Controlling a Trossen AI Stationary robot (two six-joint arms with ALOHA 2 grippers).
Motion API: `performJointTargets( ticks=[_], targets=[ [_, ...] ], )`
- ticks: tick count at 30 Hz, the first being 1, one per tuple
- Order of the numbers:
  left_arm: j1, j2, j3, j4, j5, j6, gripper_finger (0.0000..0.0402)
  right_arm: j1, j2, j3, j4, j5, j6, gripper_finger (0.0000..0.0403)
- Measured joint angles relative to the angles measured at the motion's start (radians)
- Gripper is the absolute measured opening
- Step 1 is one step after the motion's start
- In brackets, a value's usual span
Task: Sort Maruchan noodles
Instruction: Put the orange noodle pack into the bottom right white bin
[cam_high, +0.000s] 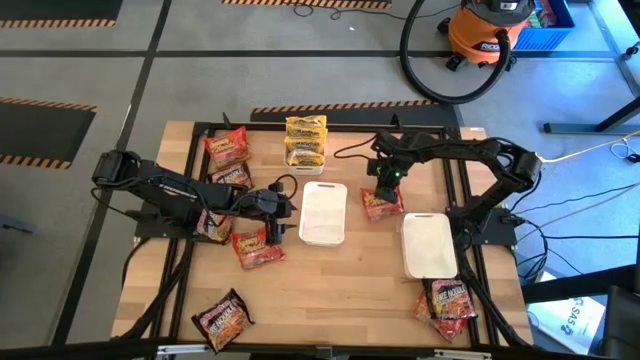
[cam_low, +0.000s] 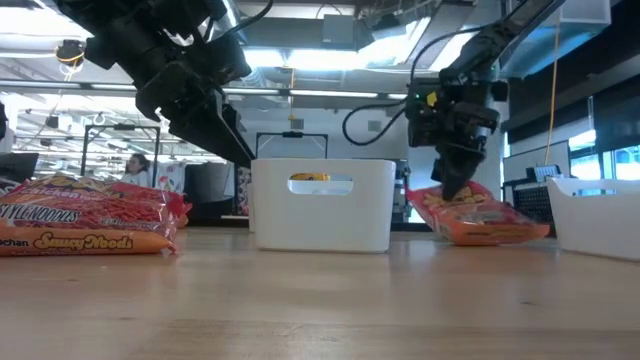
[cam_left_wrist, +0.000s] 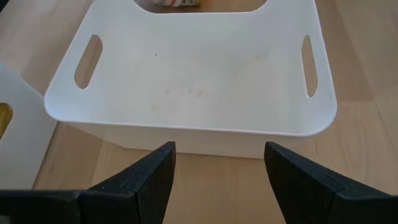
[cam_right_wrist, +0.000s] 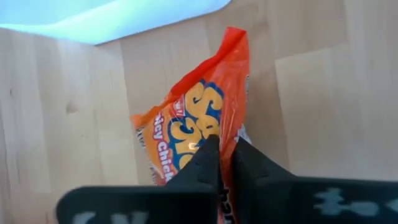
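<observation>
An orange noodle packet (cam_high: 383, 205) lies between the two white trays, and my right gripper (cam_high: 383, 192) stands over it, shut on it. It also shows in the right wrist view (cam_right_wrist: 193, 118) and the low view (cam_low: 478, 218). My left gripper (cam_high: 283, 210) hangs open just left of the middle tray (cam_high: 323, 213), its fingers (cam_left_wrist: 155, 177) facing the tray's wall with nothing between them. Yellow packets (cam_high: 306, 140) lie at the far edge. Red-orange packets (cam_high: 227, 148) (cam_high: 258, 250) lie on the left side. My right gripper pinches a raised ridge of the orange packet's wrapper (cam_right_wrist: 214, 134) between its two fingers, which come from above and slant downward. In the low view the packet's end under the fingers (cam_low: 440, 198) is tipped up, while its other end (cam_low: 515, 232) rests on the table.
A second white tray (cam_high: 428, 245) sits right of the packet. More packets lie at the near right (cam_high: 450, 300) and near left (cam_high: 222, 320). The dark frame rails (cam_high: 460, 200) run along the table's sides. Bare wood shows in the near middle.
</observation>
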Motion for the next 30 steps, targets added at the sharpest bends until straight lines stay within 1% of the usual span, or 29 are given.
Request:
performJointTargets(
  ticks=[7, 17, 21, 24, 27, 30],
  targets=[
    [0.0, 0.0, 0.0, 0.0, 0.0, 0.0, 0.024, 0.001, -0.021, 0.047, -0.062, 0.005, -0.004, 0.0001],
    [0.0, 0.0, 0.0, 0.0, 0.0, 0.0, 0.024, 0.001, -0.126, 0.047, -0.112, 0.035, 0.001, 0.0],
    [0.0, 0.0, 0.0, 0.0, -0.004, 0.0, 0.024, 0.001, -0.149, 0.048, -0.114, 0.043, 0.057, 0.0],
    [0.0, 0.0, 0.0, 0.0, -0.006, 0.0, 0.024, 0.001, -0.147, 0.048, -0.104, 0.088, 0.089, 0.0003],
    [0.0, 0.0, 0.0, 0.0, -0.006, 0.0, 0.024, 0.0, -0.142, 0.048, -0.098, 0.143, 0.092, 0.0022],
    [0.0, 0.0, 0.0, 0.0, -0.005, 0.0, 0.024, 0.0, -0.143, 0.048, -0.078, 0.197, 0.091, 0.0064]
  ],
)
